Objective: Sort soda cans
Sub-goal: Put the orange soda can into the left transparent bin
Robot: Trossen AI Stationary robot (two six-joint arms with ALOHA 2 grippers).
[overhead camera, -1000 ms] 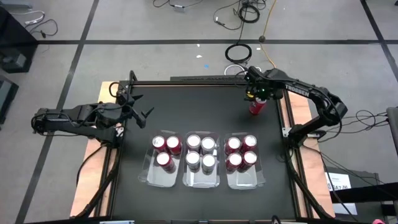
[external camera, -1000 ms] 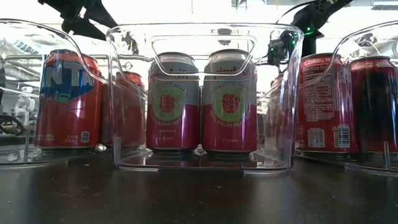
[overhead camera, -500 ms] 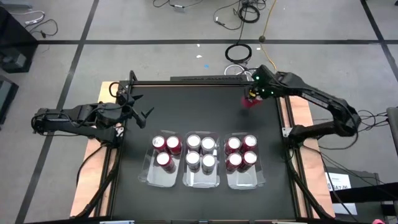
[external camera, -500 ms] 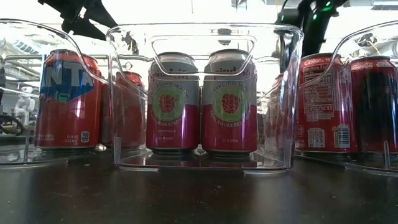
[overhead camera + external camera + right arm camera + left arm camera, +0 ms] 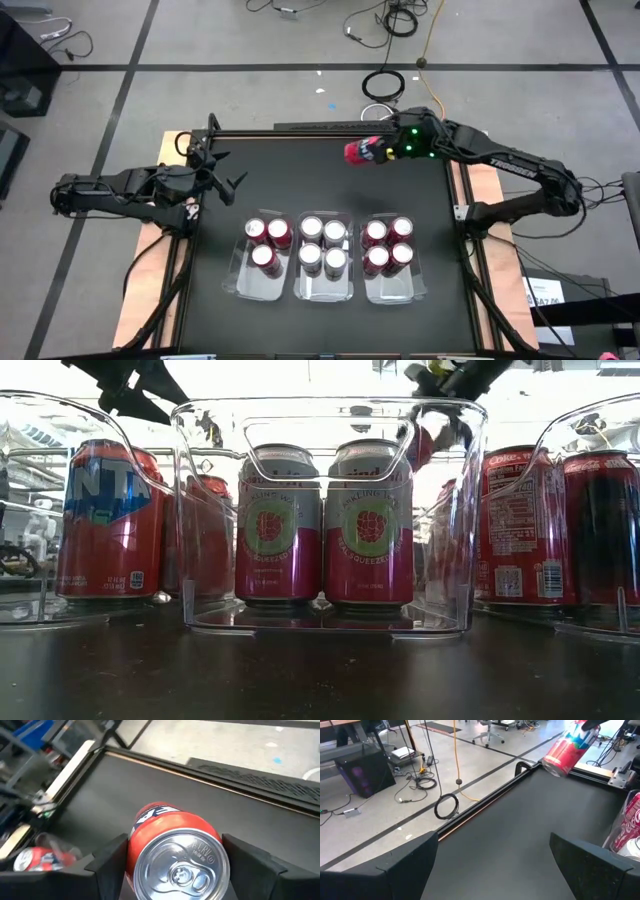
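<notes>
Right pincer grips a red soda can above the table; left pincer gapes.

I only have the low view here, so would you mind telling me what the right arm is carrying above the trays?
Observer: The right tool grips a red soda can, lifted and tipped sideways over the table's far edge.
Operator: Thanks. Which tray has room?
Observer: The left tray holds three cans, with one near spot free; the other two trays hold four each.
Operator: And the left arm?
Observer: The left tool is open, empty, over the table's left side.
</notes>
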